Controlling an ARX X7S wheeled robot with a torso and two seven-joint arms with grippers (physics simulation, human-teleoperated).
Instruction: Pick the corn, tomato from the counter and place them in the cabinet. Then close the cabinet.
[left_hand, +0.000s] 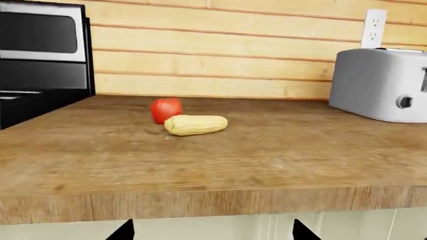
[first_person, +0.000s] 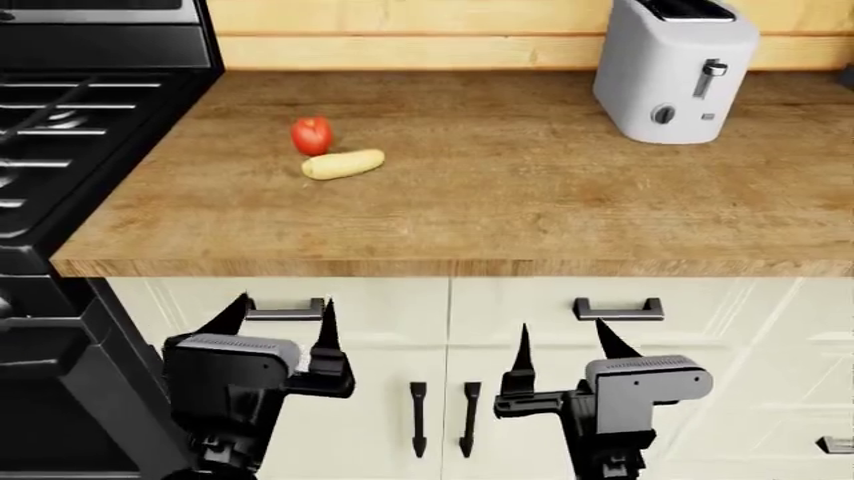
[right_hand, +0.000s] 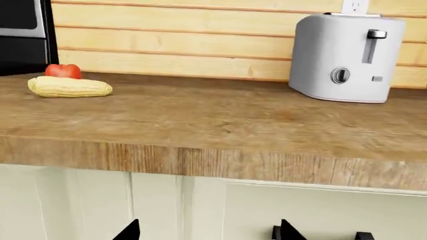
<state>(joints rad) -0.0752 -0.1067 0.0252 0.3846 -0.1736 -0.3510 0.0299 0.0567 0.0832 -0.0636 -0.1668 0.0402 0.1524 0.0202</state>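
The pale yellow corn (first_person: 343, 164) lies on its side on the brown wooden counter (first_person: 534, 200), left of centre. The red tomato (first_person: 311, 135) sits just behind it, close to or touching it. Both show in the left wrist view, corn (left_hand: 195, 125) and tomato (left_hand: 165, 109), and in the right wrist view, corn (right_hand: 69, 87) and tomato (right_hand: 63, 71). My left gripper (first_person: 283, 318) and right gripper (first_person: 569, 345) hang open and empty below the counter's front edge, before the cream cabinet doors (first_person: 387, 390), which are shut.
A grey toaster (first_person: 674, 68) stands at the counter's back right. A black stove (first_person: 67, 130) borders the counter on the left. Drawer handles (first_person: 284, 311) and vertical door handles (first_person: 416, 420) sit on the cabinet fronts. A wood-plank wall with an outlet (left_hand: 373, 27) backs the counter.
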